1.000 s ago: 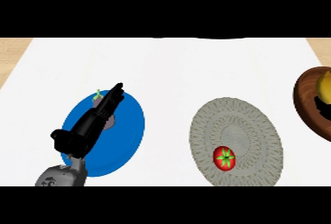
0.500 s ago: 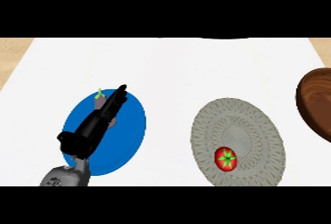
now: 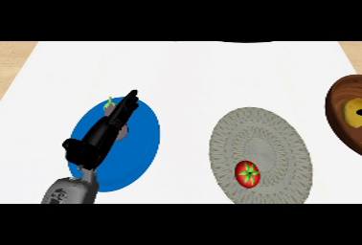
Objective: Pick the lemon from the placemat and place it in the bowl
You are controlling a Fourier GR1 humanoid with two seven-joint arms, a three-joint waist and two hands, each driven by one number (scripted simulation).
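Observation:
The yellow lemon [image 3: 351,111] lies inside the brown wooden bowl [image 3: 338,115], which is cut off by the right edge. A small black tip [image 3: 357,112] touches the lemon at that edge; it is all that shows of my right hand. The round grey woven placemat [image 3: 262,143] lies mid-right with a red tomato [image 3: 247,173] on its lower part. My left hand [image 3: 99,139] lies open over the blue plate [image 3: 141,148] at the left, fingers straight and pointing up and to the right.
Under my left hand's fingers a greyish item with a green stem [image 3: 110,102] sits on the blue plate, mostly hidden. The white counter [image 3: 198,72] stretches across the view, with wooden strips at the far corners.
Half a second ago the bowl looked plain brown; now the lemon shows inside it. The left hand has barely moved.

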